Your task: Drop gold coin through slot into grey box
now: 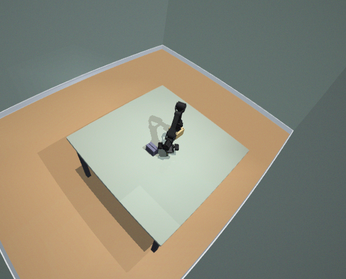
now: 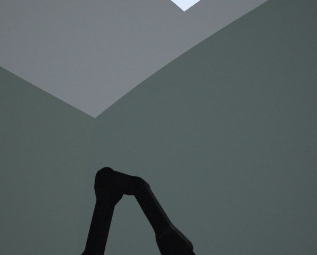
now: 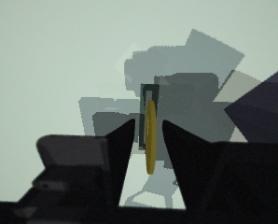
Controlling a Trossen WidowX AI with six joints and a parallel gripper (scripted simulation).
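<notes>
The gold coin [image 3: 150, 151] stands on edge in the dark-green holder [image 3: 150, 87], seen nearly edge-on in the wrist view. My gripper [image 3: 148, 123] [image 1: 167, 154] is partly open and points down over them. Its two black fingertips stand on either side of the coin, with a visible gap on each side. How low the fingertips are beside the coin is hard to tell. The closed purplish-grey box [image 1: 151, 149] [image 3: 267, 109] stands close beside the gripper. A dark slot line crosses its lid in the top view. The coin and holder are hidden behind the gripper there.
A tan block [image 1: 179, 133] stands near the arm's base, partly behind the arm [image 1: 175, 121]. The pale green table [image 1: 122, 168] bears everything. The exterior view shows only upper arm links [image 2: 105, 214], walls and ceiling. The arm's shadow covers the coin area.
</notes>
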